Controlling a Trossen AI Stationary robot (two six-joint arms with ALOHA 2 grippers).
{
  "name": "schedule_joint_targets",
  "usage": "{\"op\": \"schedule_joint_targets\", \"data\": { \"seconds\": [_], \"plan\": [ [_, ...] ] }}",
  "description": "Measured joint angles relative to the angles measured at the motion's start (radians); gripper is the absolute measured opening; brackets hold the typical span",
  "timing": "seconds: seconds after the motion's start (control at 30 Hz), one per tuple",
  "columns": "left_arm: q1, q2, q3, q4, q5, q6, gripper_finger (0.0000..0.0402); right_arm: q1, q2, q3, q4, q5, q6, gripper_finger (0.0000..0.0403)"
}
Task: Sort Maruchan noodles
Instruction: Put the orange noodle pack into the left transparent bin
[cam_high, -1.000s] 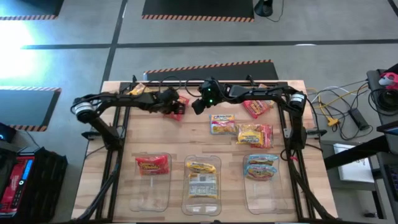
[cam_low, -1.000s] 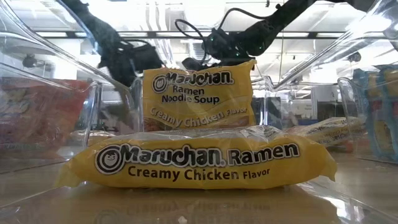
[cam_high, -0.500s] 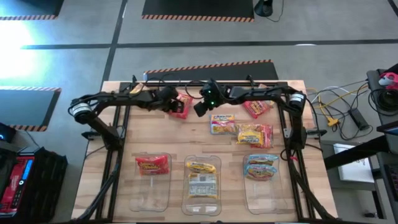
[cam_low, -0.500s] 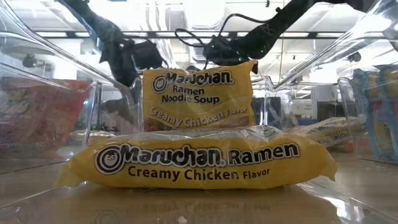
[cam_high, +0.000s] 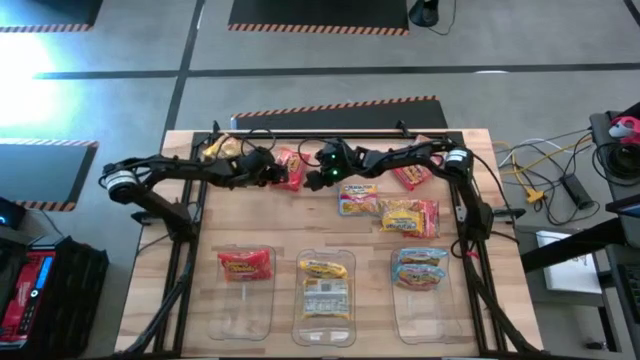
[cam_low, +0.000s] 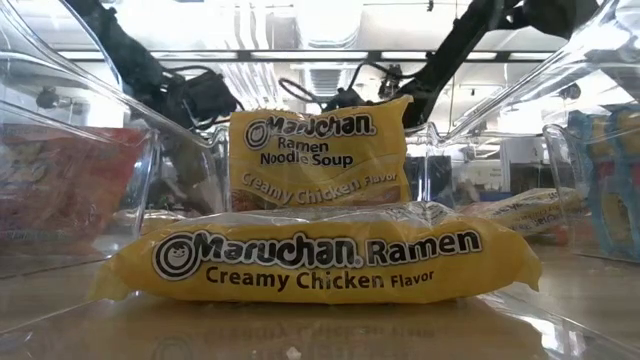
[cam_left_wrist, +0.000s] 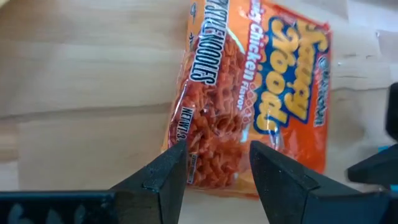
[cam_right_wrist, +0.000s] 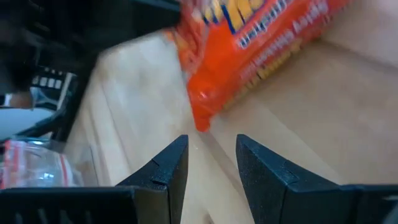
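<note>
A glossy red rectangular plastic noodle packet (cam_high: 288, 168) was seen lying flat on the wooden tabletop (cam_high: 230, 215) near its far edge, and it is taken here as the landmark. The left gripper (cam_high: 272, 171) was held just to the left of this packet, its fingers (cam_left_wrist: 163, 176) parted with one end of the packet (cam_left_wrist: 249, 106) seen between and beyond them; no grip on it could be confirmed. The right gripper (cam_high: 318, 176) was held just to the right of the same packet, its fingers (cam_right_wrist: 168, 165) apart and nothing caught between them, the packet's corner (cam_right_wrist: 249, 56) lying ahead over bare wood.

Further right of the landmark, another red packet (cam_high: 411, 174), a light blue and yellow packet (cam_high: 357, 197) and a yellow-orange packet (cam_high: 409, 216) were spread on the tabletop. Nearer the front edge, three clear plastic rectangular bins were lined up: the left bin (cam_high: 245, 318) held a red packet (cam_high: 246, 264), the middle bin (cam_high: 325, 325) yellow packets (cam_high: 324, 268), and the right bin (cam_high: 422, 320) light blue packets (cam_high: 421, 266).
</note>
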Motion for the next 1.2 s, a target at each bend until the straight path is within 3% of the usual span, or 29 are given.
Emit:
{"op": "schedule_joint_targets", "data": {
  "seconds": [0.43, 0.6, 0.93, 1.2],
  "plan": [
    [-0.053, 0.010, 0.023, 0.034, 0.103, -0.016, 0.0158, -0.035, -0.005, 0.001, -0.018, 0.023, -0.002, 0.0123],
    [-0.056, 0.002, 0.042, 0.036, 0.103, -0.001, 0.0158, -0.055, -0.005, 0.001, -0.069, -0.018, -0.014, 0.0125],
    [-0.052, -0.024, 0.039, -0.021, -0.063, -0.018, 0.0158, -0.064, -0.005, 0.001, -0.139, -0.041, -0.054, 0.0177],
    [-0.052, 0.062, 0.040, -0.018, -0.072, -0.063, 0.0158, -0.064, -0.005, 0.001, -0.135, -0.035, -0.054, 0.0187]
  ]
}}
